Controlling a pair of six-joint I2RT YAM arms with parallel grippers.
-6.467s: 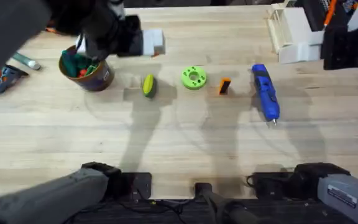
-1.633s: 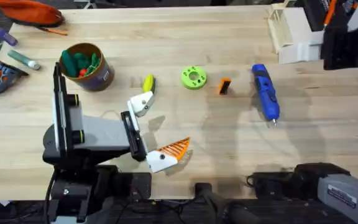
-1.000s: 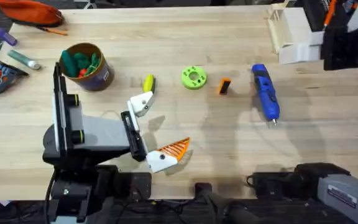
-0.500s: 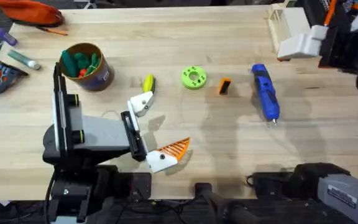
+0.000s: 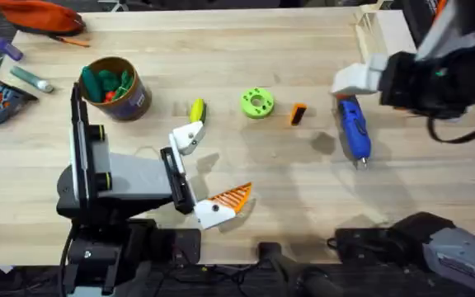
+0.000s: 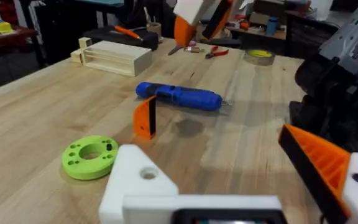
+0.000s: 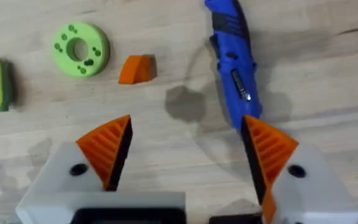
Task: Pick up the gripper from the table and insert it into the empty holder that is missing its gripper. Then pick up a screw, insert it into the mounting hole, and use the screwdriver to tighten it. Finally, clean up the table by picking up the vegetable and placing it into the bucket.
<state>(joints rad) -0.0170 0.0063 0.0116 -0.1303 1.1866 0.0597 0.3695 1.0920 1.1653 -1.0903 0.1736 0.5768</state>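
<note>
Right gripper (image 7: pixel 185 152) wide open, empty, hovering above table | orange wedge (image 7: pixel 137 69) lies just beyond its fingers, beside screwdriver (image 7: pixel 234 62) | left gripper (image 5: pixel 209 169) open, missing one finger

The surface (image 5: pixel 287 198) is pale wood with a matt, visible grain. The screwdriver (image 7: pixel 234 62) looks smooth blue plastic, the wedge (image 7: pixel 137 69) matt orange plastic. The right tool (image 7: pixel 185 155) has ribbed orange pads on white plastic bases.

One screwdriver (image 5: pixel 352 124), one bucket (image 5: pixel 115 88)

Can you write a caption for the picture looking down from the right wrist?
Open right hand hovering above the orange wedge and blue screwdriver.
</note>
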